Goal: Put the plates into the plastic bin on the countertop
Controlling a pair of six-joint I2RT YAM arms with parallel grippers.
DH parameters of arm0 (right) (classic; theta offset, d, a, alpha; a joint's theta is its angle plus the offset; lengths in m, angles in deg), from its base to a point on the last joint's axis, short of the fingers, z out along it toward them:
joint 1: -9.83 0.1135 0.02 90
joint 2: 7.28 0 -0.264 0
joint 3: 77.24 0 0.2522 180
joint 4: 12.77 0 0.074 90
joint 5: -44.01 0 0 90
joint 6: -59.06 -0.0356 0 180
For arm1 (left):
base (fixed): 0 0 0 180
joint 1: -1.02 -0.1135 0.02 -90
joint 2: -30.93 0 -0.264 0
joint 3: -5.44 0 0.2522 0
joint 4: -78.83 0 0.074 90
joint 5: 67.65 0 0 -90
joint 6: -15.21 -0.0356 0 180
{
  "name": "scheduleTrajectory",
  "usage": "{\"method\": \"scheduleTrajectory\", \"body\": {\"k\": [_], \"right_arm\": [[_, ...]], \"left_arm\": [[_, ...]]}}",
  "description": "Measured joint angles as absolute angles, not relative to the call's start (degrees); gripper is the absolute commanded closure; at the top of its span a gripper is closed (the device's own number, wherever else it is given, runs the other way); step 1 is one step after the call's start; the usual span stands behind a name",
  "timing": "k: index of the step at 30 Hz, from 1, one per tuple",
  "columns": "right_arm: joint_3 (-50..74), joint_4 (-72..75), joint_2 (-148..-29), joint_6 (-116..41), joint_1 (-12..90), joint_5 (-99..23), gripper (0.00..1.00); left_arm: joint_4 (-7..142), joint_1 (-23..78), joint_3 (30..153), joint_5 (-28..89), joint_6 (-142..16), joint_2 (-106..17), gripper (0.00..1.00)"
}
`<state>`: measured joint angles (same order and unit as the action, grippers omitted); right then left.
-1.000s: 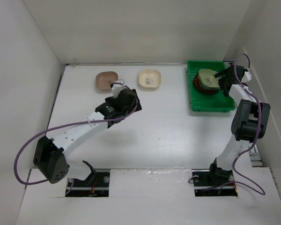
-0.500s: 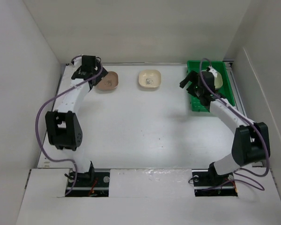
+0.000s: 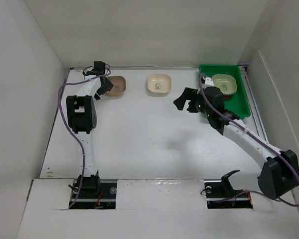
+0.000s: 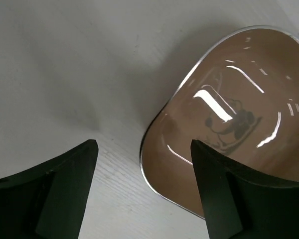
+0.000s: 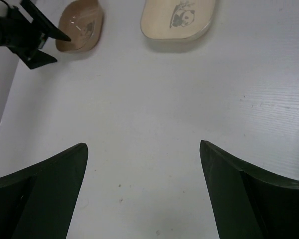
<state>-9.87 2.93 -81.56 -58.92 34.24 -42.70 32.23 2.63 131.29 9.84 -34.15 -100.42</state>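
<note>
Left wrist view, lower frame: left gripper (image 4: 143, 145) jaws spread astride the tan-pink plate (image 4: 229, 124) rim; I'd pinch squarely before lifting.

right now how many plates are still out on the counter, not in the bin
2. The tan-pink plate at the far left, the cream plate just right of it. The right arm covers some counter, so one could be hidden.

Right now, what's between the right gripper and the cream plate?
Nothing: bare countertop separates the right gripper from the cream plate, in the right wrist view.
</note>
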Motion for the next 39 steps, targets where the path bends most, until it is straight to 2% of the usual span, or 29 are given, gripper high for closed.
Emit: {"method": "scheduleTrajectory", "body": {"k": [1,2,5,11,15,19,24,26,31,36,39], "right_arm": [[-10.1,3.1,-80.8,-58.7,34.2,-42.3,0.01],[-10.4,3.1,-79.2,-58.5,34.3,-42.1,0.01],[-10.5,3.2,-75.9,-57.8,34.4,-41.4,0.01],[-10.2,4.0,-72.5,-53.6,37.3,-41.4,0.01],[-9.3,5.9,-73.5,-50.2,39.1,-40.9,0.01],[-8.1,7.7,-73.9,-48.0,40.0,-40.7,0.01],[-5.6,8.0,-75.2,-47.5,40.4,-40.2,0.01],[-5.4,8.0,-75.7,-48.0,40.8,-40.2,0.01],[-5.4,7.8,-78.3,-50.2,42.2,-39.8,0.03],[-5.4,6.0,-81.6,-52.5,44.5,-39.0,0.04],[-5.1,4.7,-84.6,-53.9,45.7,-38.9,0.10]], "left_arm": [[31.9,2.5,130.9,9.9,-33.8,-100.9,0.38],[31.8,2.5,130.5,9.8,-33.4,-101.2,0.62],[32.1,2.5,129.7,10.0,-32.3,-102.0,1.00],[34.6,3.1,126.7,9.5,-31.2,-98.6,1.00],[36.3,6.5,112.8,6.2,-30.2,-87.9,1.00],[34.9,16.4,99.9,1.6,-30.4,-69.9,1.00],[36.6,32.1,93.7,-3.1,-29.1,-52.2,1.00],[36.8,35.3,91.4,-3.6,-28.6,-48.1,1.00],[39.0,35.3,83.7,-2.3,-29.1,-43.0,1.00],[40.5,35.1,81.0,-0.1,-30.8,-42.0,1.00],[42.7,35.1,80.0,1.8,-31.5,-41.1,1.00]]}}
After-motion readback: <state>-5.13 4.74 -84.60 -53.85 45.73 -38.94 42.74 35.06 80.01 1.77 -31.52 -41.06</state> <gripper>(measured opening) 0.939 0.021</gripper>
